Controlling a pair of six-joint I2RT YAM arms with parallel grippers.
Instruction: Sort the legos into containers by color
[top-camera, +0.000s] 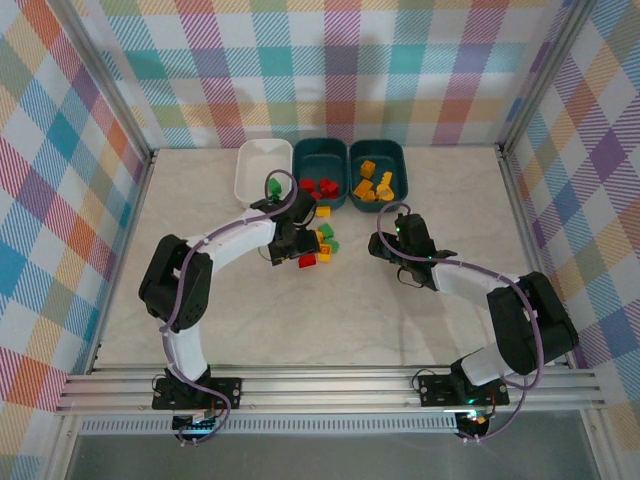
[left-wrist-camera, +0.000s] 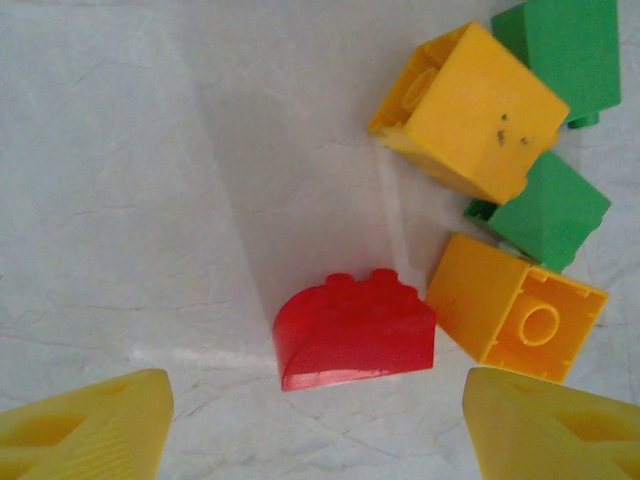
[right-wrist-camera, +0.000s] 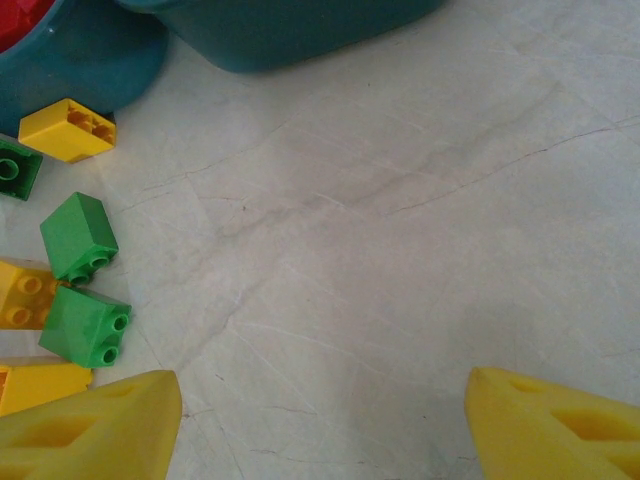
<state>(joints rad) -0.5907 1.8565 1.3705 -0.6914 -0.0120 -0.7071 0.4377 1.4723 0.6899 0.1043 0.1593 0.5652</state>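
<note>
Table (top-camera: 450, 330): pale marbled top inside plaid walls, with three tubs in a row at the far edge.
Left arm (top-camera: 235, 245): reaches from its base to the loose bricks in front of the tubs.
Right arm (top-camera: 470, 285): bent inward, with its wrist just right of those bricks.
White tub (top-camera: 255, 160): leftmost in the row. A green piece (top-camera: 272, 187) sits at its near right corner; I cannot tell whether it is inside or on the rim.
Middle teal tub (top-camera: 320, 152): just beside the white tub, with red legos (top-camera: 320, 187) inside.
Right teal tub (top-camera: 378, 150): just beside the middle one, with yellow-orange legos (top-camera: 375, 185) inside.
Left gripper (left-wrist-camera: 315, 425): its yellow fingers (left-wrist-camera: 85, 430) stand wide apart, low over the table. They hold nothing and touch nothing.
Right gripper (right-wrist-camera: 320, 425): jaws wide apart over bare table, nothing held or touched.
Loose cluster (top-camera: 322, 242): mixed bricks on the table, just in front of the middle teal tub.
Red lego (left-wrist-camera: 355, 330): a round-topped brick on the table, in line with the gap of the left gripper and just ahead of its tips.
Orange brick (left-wrist-camera: 515, 305): on its side with the hollow showing, just right of the red lego.
Yellow brick (left-wrist-camera: 470, 110): beyond the red lego, with dark specks on one face.
Green bricks (left-wrist-camera: 545, 210): one between the yellow brick and the orange brick, another (left-wrist-camera: 565, 50) behind the yellow brick.
Flat yellow brick (right-wrist-camera: 67, 130): close against the middle teal tub's wall, seen in the right wrist view.
</note>
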